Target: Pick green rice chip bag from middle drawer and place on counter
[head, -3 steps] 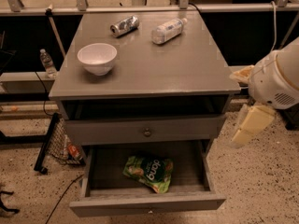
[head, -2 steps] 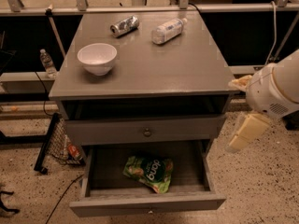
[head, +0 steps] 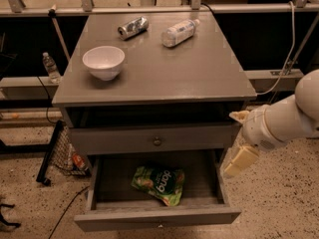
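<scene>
The green rice chip bag (head: 159,183) lies flat in the open middle drawer (head: 154,215), near its centre, white lettering up. The drawer is pulled out below the upper drawer (head: 124,141), which has a round knob. The counter (head: 164,68) is the grey cabinet top. My gripper (head: 232,144) hangs to the right of the cabinet, beside the upper drawer's right end, above and to the right of the bag. Its cream fingers (head: 240,161) are spread apart and hold nothing.
On the counter stand a white bowl (head: 103,61), a crushed can (head: 132,27) and a clear plastic bottle (head: 178,32) lying on its side. A bottle (head: 50,66) and a black frame (head: 50,153) are at the left. Speckled floor lies around.
My arm and gripper have shifted a little left and down, closer to the cabinet's right side. The bag and drawer have not moved.
</scene>
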Motion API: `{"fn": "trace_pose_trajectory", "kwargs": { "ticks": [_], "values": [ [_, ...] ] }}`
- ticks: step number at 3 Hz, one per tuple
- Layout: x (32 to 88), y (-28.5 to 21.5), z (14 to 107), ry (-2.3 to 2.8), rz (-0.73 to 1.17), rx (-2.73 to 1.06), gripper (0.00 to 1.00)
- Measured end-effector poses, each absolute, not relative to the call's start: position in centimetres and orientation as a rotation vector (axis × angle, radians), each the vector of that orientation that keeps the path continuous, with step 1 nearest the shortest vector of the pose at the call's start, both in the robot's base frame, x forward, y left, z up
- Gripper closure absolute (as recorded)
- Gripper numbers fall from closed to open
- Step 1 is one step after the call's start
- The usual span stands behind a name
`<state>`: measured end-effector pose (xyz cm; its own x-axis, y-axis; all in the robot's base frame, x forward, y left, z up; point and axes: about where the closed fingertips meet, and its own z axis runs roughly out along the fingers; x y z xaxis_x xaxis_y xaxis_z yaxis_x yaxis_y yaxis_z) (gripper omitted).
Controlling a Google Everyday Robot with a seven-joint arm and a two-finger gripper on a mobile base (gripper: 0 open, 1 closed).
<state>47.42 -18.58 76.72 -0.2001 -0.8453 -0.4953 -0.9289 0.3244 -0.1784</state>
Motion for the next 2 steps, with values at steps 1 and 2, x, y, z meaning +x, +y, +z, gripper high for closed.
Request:
{"fn": "trace_pose_trajectory", "kwargs": {
  "ticks": [1, 2],
  "values": [
    [48.04, -16.89, 72.08, 2.092, 0.275, -1.554, 0.0],
    [48.04, -16.89, 72.08, 2.092, 0.275, -1.554, 0.0]
  ]
}}
